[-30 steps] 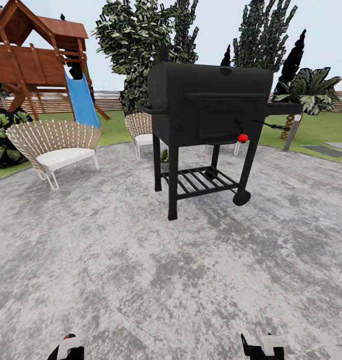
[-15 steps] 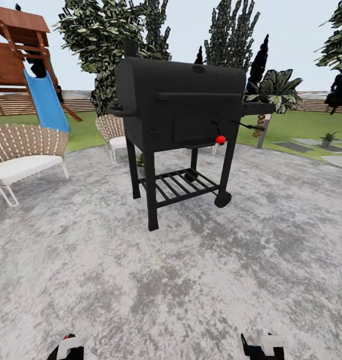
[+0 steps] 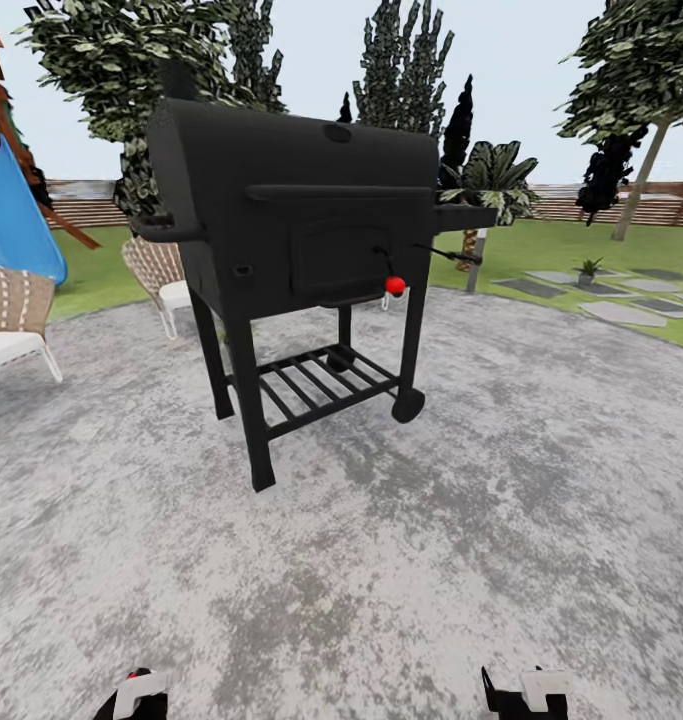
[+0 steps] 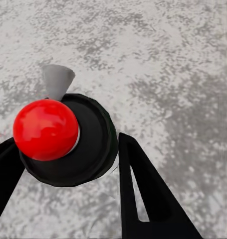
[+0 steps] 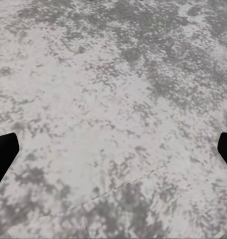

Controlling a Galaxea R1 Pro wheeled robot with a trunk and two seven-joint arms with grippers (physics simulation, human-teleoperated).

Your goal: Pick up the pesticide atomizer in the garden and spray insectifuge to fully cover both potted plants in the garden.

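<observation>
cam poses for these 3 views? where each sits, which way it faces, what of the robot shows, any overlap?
Head view: on the head, facing forward and down over the stone patio at a black grill; both arms' tips at the lower edge.
Left wrist view: near the left tool, facing down; black fingers flank a red-knobbed black disc.
Right wrist view: near the right tool, facing down; finger edges at the sides.
Shared: the patio.

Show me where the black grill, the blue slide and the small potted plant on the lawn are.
black grill (image 3: 311,215), head view, on the front of its barrel body.
blue slide (image 3: 16,220), head view, on its blue chute.
small potted plant (image 3: 587,268), head view, on its leaves.
</observation>
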